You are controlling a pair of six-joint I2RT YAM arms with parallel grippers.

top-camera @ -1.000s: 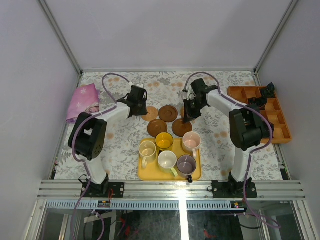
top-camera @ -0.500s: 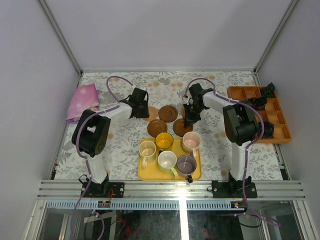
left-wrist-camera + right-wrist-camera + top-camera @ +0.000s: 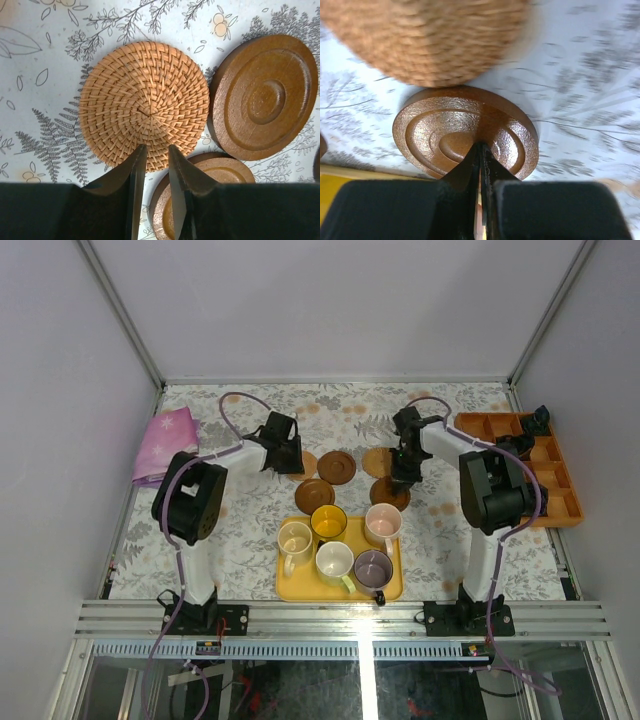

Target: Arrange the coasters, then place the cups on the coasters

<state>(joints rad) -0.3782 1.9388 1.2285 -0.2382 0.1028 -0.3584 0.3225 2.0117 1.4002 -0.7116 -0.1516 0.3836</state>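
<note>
the left arm reaches from its base at the near edge up the left half of the worktop (image 3: 250, 530), elbow folded high and wrist turned in toward the middle. the left gripper (image 3: 154, 148) points down at the near rim of a woven rattan coaster (image 3: 145, 100). its fingers stand a narrow slit apart with nothing pinched between them; whether the tips touch the weave cannot be told. a dark wooden coaster (image 3: 265, 95) lies just beside the woven one, toward the centre. a second dark wooden coaster (image 3: 227, 172) lies partly hidden behind the fingers, nearer the near edge.

the right arm rises from the near edge on the right and bends in toward the centre, wrist tipped down. the right gripper (image 3: 480, 146) is clenched tight and empty, its joined tips set on the ringed face of a third dark wooden coaster (image 3: 430, 132). this coaster lies just beyond the far rim of the yellow tray (image 3: 340, 587). a second woven coaster (image 3: 430, 40), blurred in the wrist view, lies just past it.

all the cups sit on the tray at the near middle. the yellow cup (image 3: 328, 522) and pink cup (image 3: 383, 523) are farthest, the cream cup (image 3: 295, 538) is at the left, and the pale cup (image 3: 334, 560) and purple-grey cup (image 3: 373, 567) are nearest.
</note>
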